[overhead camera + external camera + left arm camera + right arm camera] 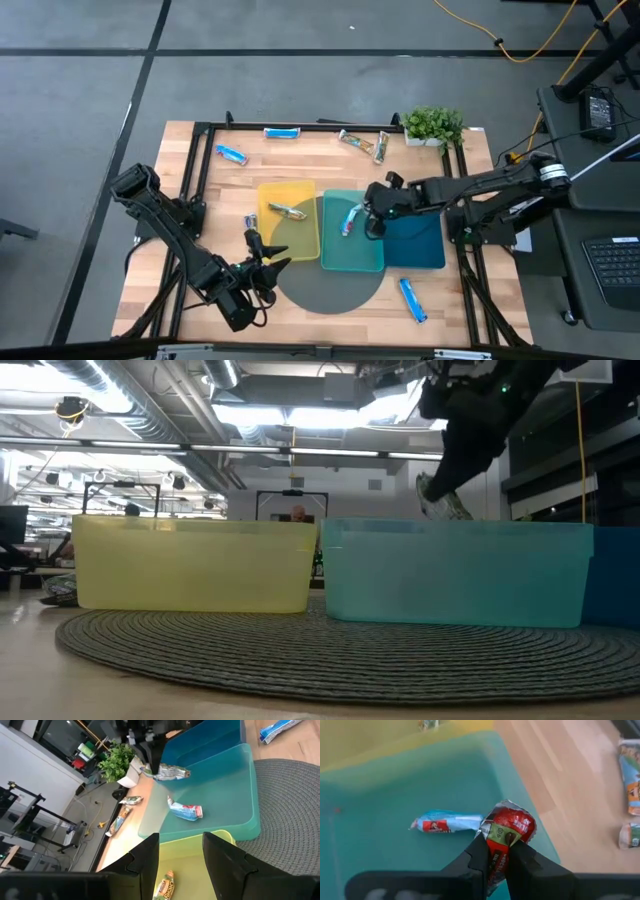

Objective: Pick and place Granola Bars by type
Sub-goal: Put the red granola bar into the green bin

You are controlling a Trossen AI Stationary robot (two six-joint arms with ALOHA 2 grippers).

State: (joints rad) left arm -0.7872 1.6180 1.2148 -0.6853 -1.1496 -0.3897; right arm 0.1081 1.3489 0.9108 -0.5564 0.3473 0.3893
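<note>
A light wooden bench [200, 200] carries a round grey woven mat [330, 290] with yellow [268, 195], teal [335, 262] and dark blue [425, 255] trays on it. Wrapped bars lie on the bare wood: blue ones far left [231, 154], far centre [282, 132] and near right [412, 300]; tan ones [364, 143] beside a potted plant [434, 125].

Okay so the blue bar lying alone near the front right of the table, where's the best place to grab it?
Take the blue bar across its middle, coming straight down from above. It lies flat on bare wood, long and narrow, angled, so the fingers probably should straddle its short width.
</note>
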